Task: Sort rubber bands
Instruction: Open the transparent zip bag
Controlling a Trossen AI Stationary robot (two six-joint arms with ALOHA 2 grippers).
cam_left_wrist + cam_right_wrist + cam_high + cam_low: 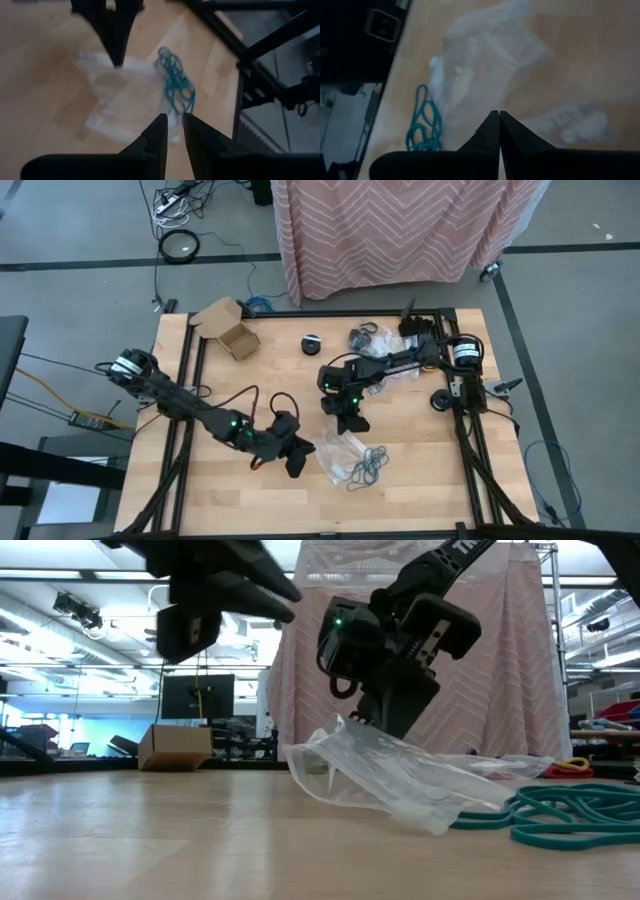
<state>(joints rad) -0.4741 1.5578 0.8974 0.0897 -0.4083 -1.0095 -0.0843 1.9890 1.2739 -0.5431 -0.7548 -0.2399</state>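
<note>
On the desk (420, 480), teal rubber bands (365, 467) lie beside the clear bag (335, 450); the right gripper (352, 420), clenched, hangs just above the bag, and the left gripper (297, 465), seemingly slightly parted, hovers nearby.

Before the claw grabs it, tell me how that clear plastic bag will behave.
The clear plastic bag looks crumpled and thin, so it will probably sag limply and weigh little. Its glossy film may slip or slide on the wooden table. Moving it could drag the teal rubber bands beside it.
</note>
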